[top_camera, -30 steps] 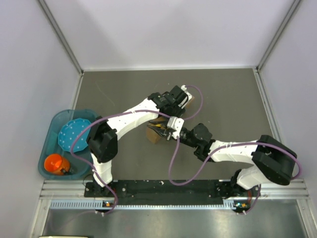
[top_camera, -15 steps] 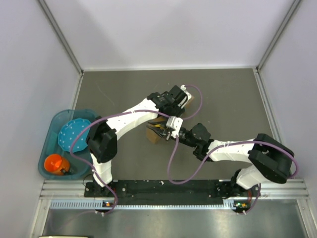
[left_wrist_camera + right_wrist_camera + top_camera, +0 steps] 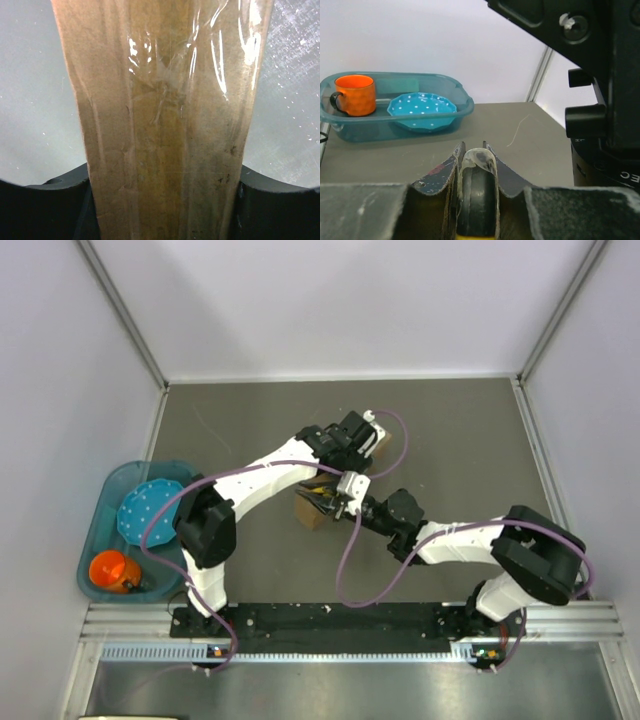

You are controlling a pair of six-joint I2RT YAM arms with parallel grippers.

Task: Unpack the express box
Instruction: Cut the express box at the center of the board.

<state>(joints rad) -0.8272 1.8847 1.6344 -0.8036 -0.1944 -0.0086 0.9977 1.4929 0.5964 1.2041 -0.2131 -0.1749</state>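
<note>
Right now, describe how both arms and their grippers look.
Both arms share one build: the left arm and the right arm have white shells between bulky black joints. A purple cable loops loosely along each. The left gripper has black fingers. The right gripper looks dark grey and scuffed.

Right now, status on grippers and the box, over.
Left gripper clamped on express box. Right gripper shut on utility knife, at the box. Teal tub far left, clear of work.
</note>
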